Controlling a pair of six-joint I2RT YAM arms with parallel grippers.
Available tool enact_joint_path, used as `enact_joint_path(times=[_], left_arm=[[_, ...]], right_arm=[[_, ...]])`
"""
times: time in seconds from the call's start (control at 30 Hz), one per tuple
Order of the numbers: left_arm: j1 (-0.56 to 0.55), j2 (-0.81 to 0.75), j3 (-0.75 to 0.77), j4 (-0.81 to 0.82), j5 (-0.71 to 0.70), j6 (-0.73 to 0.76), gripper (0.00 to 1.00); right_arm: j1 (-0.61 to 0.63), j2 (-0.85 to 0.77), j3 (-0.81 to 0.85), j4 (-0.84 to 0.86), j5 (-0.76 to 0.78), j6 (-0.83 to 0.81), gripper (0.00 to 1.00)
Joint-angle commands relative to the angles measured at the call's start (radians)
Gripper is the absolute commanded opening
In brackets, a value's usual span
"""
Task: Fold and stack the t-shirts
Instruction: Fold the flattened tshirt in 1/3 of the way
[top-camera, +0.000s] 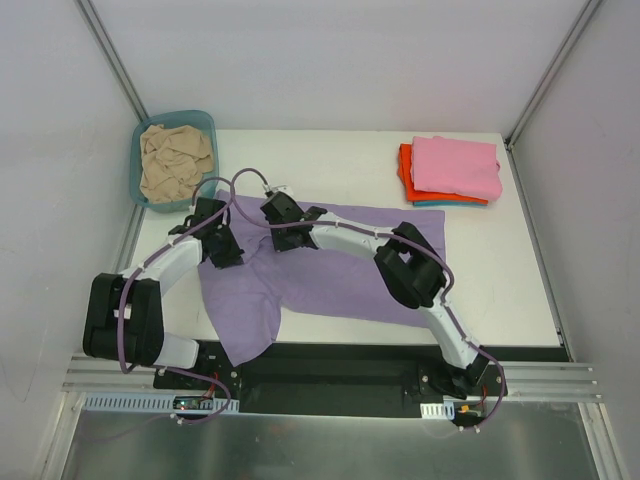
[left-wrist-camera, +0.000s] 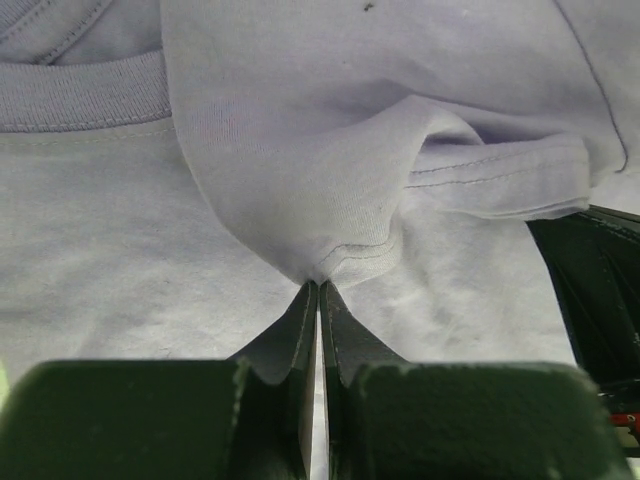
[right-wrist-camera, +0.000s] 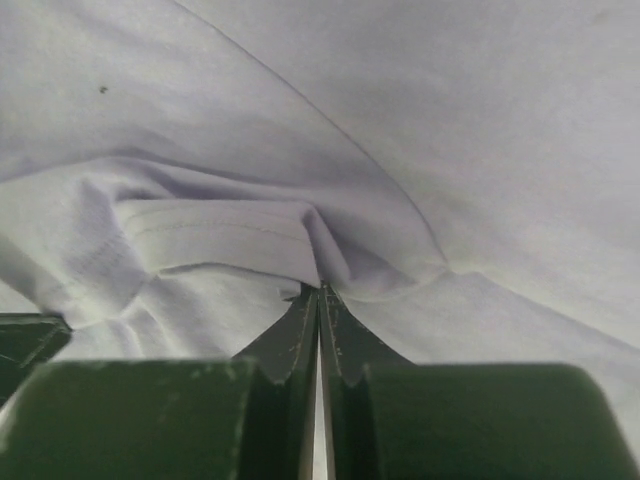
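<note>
Top external: stack (top-camera: 455, 165); wrists: left claw (left-wrist-camera: 319, 285), right claw (right-wrist-camera: 319, 290) pinch lavender shirt (top-camera: 330, 282).

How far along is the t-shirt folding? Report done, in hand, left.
Done: the pink shirt, orange-red shirt and teal shirt lie folded in a stack at the far right. In hand: the lavender shirt lies spread out, the left gripper and right gripper each shut on a pinch of it. Left: finishing that fold, stacking it, then the crumpled beige shirt in the basin.
</note>
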Motion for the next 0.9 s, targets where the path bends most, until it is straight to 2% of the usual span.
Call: enact_joint_path(times=[0.0,0.4,0.63,0.8,0.87], left_arm=[[0.018,-0.037,-0.007,-0.023,-0.007,0.015,0.0],[0.027,-0.094,-0.026,-0.067,-0.064,-0.032,0.0],[0.027,-0.135,-0.034,-0.156,-0.135,-0.086,0.0],[0.027,-0.14,-0.028,-0.216,-0.173,-0.115,0.0],[0.027,-0.147,-0.025,-0.23,-0.185,-0.12,0.06]], right_arm=[[0.009,-0.101,-0.009,-0.043,0.052,-0.064,0.01],[0.018,-0.215,-0.09,-0.129,-0.077,-0.111,0.01],[0.02,-0.201,-0.09,-0.218,-0.117,-0.127,0.0],[0.024,-0.233,-0.126,-0.247,-0.159,-0.14,0.08],[0.024,-0.245,-0.129,-0.27,-0.164,-0.156,0.16]])
